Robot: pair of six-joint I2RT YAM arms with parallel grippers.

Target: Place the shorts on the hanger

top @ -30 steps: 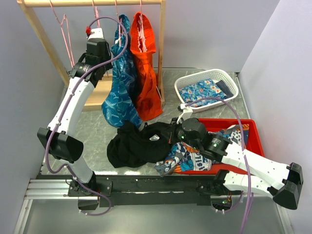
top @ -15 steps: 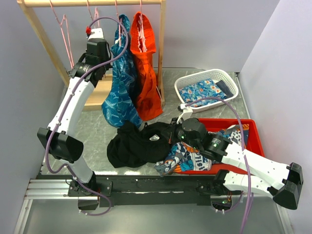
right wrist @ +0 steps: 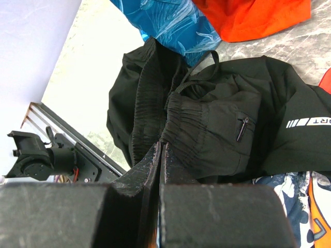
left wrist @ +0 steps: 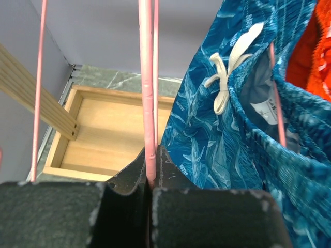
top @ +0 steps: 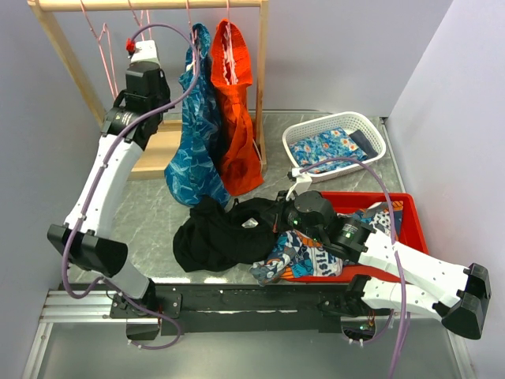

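The black shorts (top: 221, 233) lie crumpled on the grey table in front of the arms; they also show in the right wrist view (right wrist: 217, 124). My right gripper (top: 278, 215) is at their right edge, shut on the elastic waistband (right wrist: 161, 144). My left gripper (top: 139, 43) is raised under the rack's top bar, shut on the thin pink wire of a hanger (left wrist: 147, 77). That hanger (top: 136, 17) hangs from the bar, left of the blue garment. The left fingertips (left wrist: 153, 155) pinch the wire.
The wooden rack (top: 55, 39) stands at the back left with a wooden base (left wrist: 103, 139). A blue patterned garment (top: 197, 134) and an orange-red garment (top: 237, 118) hang on it. Another pink hanger (top: 102, 47) hangs further left. A white basket (top: 335, 142) and a red bin (top: 394, 229) hold clothes at the right.
My left gripper has moved up and to the left along the rack with the pink hanger in it. The right arm and the shorts have not moved.
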